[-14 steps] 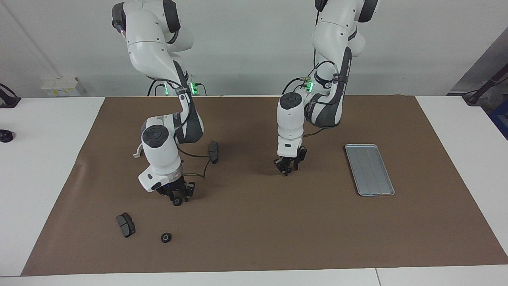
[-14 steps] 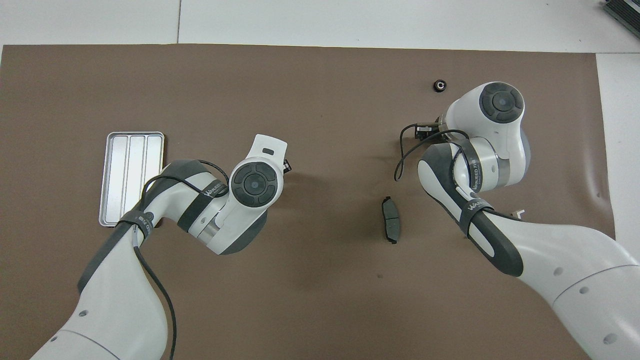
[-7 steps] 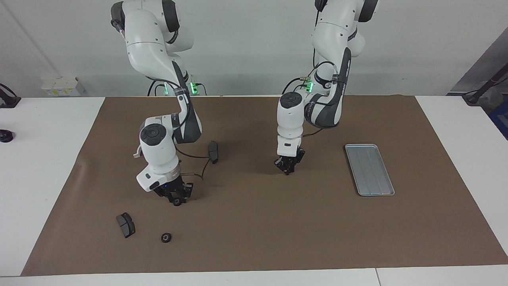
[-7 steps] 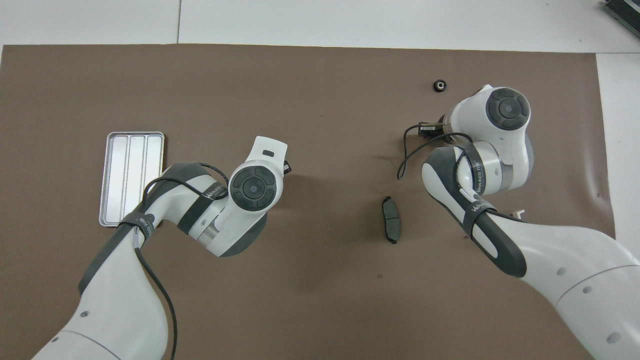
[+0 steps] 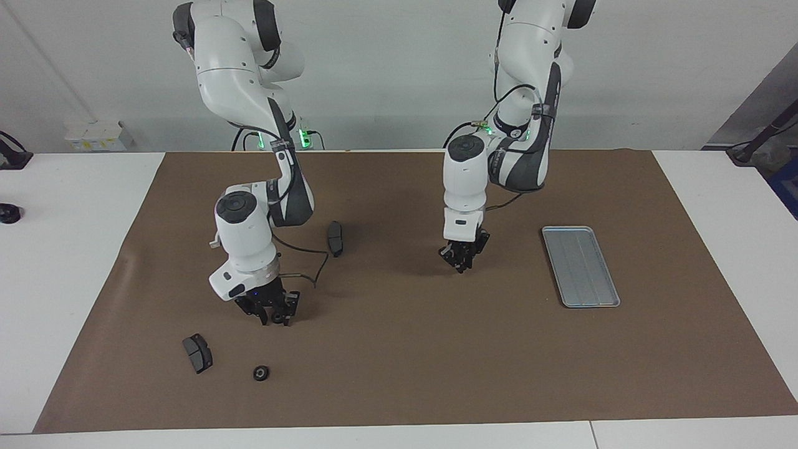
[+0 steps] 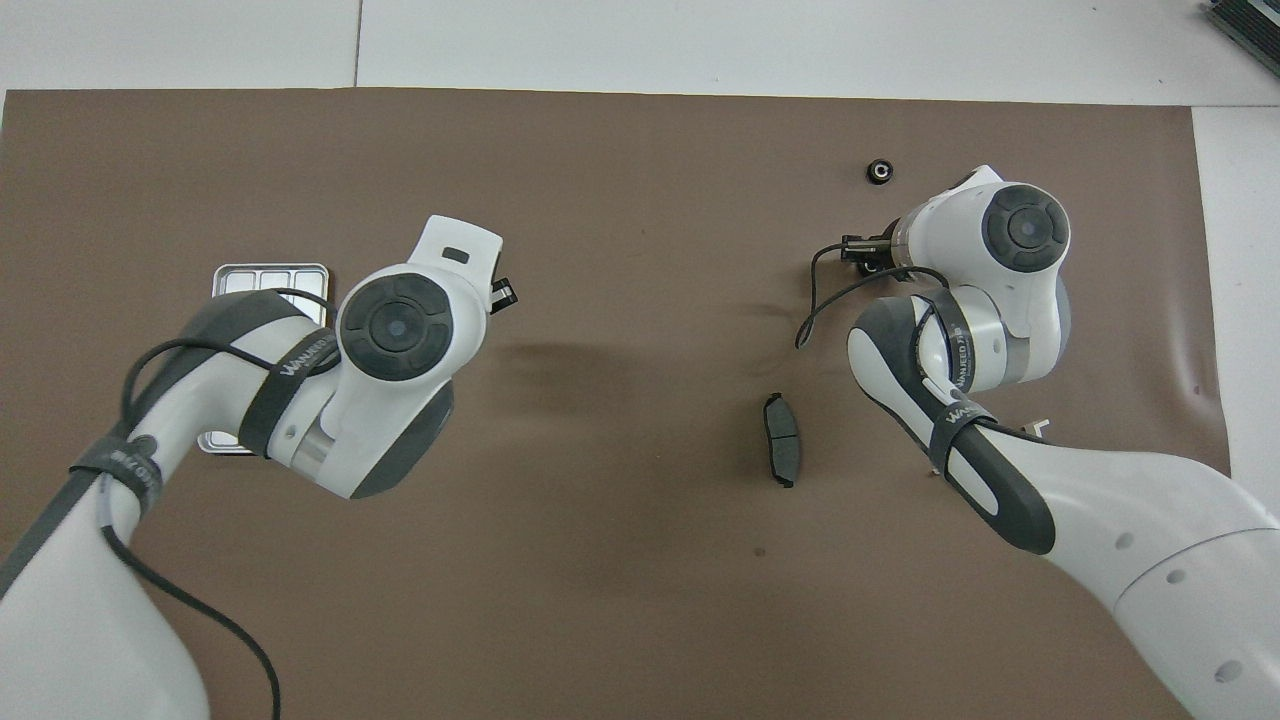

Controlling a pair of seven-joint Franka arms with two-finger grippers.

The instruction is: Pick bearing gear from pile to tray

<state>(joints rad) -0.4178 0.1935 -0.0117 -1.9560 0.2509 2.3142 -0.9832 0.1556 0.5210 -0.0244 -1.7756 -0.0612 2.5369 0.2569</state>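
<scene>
The silver-grey tray [image 5: 580,265] lies flat on the brown mat toward the left arm's end; in the overhead view my left arm covers most of the tray [image 6: 270,276]. A small black bearing gear [image 5: 261,373] lies on the mat toward the right arm's end and also shows in the overhead view [image 6: 879,171]. My right gripper [image 5: 272,317] hangs low over the mat, nearer to the robots than that gear. My left gripper [image 5: 462,265] is over the middle of the mat, fingers closed on something small.
A dark brake pad [image 5: 197,353] lies beside the gear. Another brake pad [image 5: 335,237] lies nearer to the robots, between the two arms, and shows in the overhead view [image 6: 781,452]. The brown mat [image 5: 399,374] covers the white table.
My left gripper's fingers closed on something small, then it rose and moved toward the tray. My right gripper barely moved.
</scene>
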